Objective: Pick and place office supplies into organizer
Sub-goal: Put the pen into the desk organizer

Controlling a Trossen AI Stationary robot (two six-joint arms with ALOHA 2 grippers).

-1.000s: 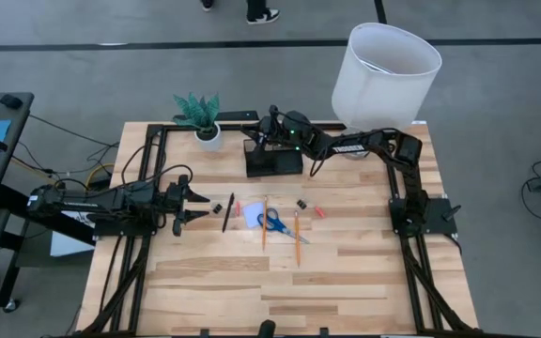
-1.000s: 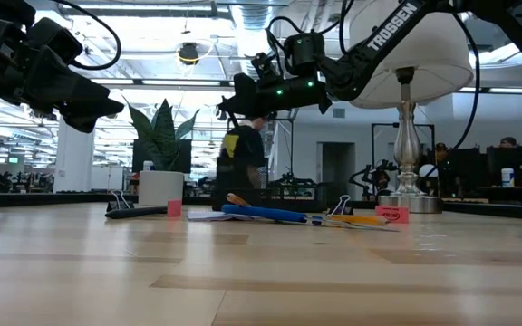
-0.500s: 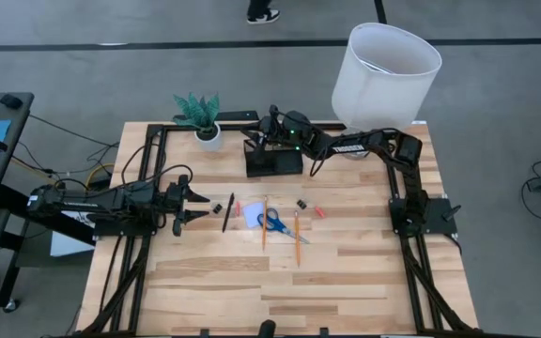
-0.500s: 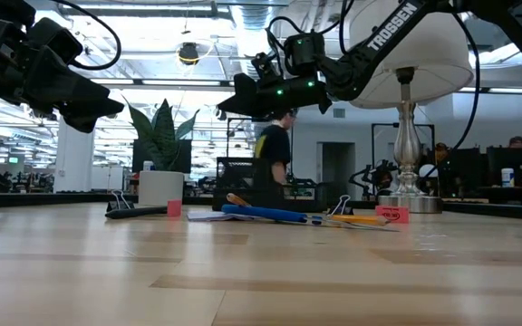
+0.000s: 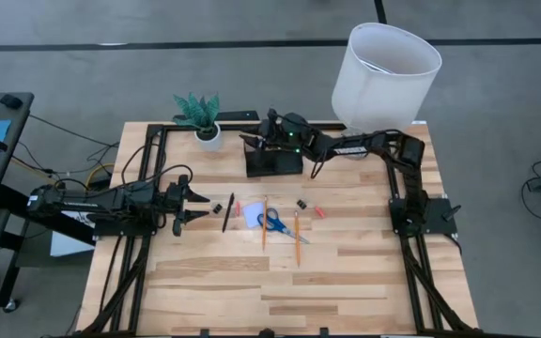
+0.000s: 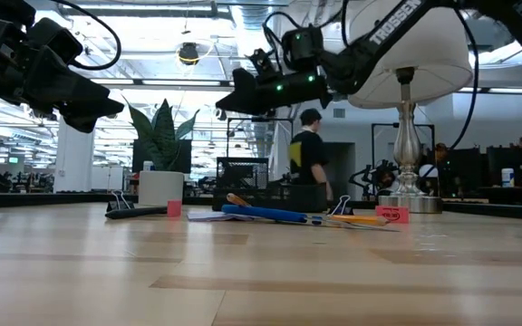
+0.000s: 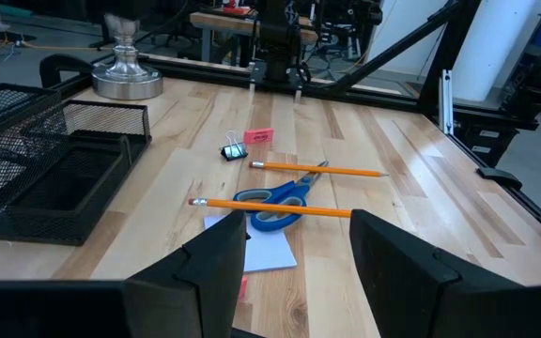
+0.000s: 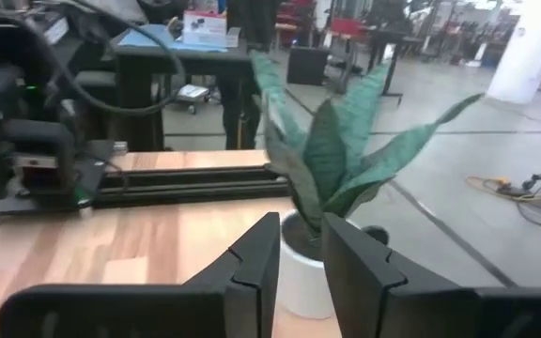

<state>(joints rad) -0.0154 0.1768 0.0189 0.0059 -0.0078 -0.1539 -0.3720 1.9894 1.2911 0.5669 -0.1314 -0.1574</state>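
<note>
From above, the right hand [image 5: 255, 141] is hanging over the far end of the black mesh organizer [image 5: 272, 161], and it's carrying nothing that I can make out. Its own camera is showing the fingers [image 8: 252, 263] standing a little apart with just air between them, pointing at the potted plant [image 8: 322, 178] in its white pot, so released, not gripping. You'd never get that from overhead; up there the fingertips are just a dark blob.

The left hand [image 5: 198, 202] is waiting at the left side of the bench [image 5: 214, 282], fingers [image 7: 216, 249] spread apart and empty. Right past its tips, the top view is showing a tiny black binder clip [image 5: 216, 206] and then the black pen [image 5: 227, 213]. The left wrist camera is catching only a bit of the pen and not that clip; instead it's giving a nice look at what's lying further out from that hand: the pale note pad [image 7: 256, 249], the blue-handled scissors [image 7: 275, 199] partly on top of it, two wooden pencils [image 7: 280, 207] either side of the scissors, another binder clip [image 7: 234, 150] and a small red bit [image 7: 258, 136]. It's also showing the organizer's mesh walls and a lower front section, which the overhead flattens out.

The low camera is adding a person [image 6: 311, 163] walking around in the room behind the bench.
</note>
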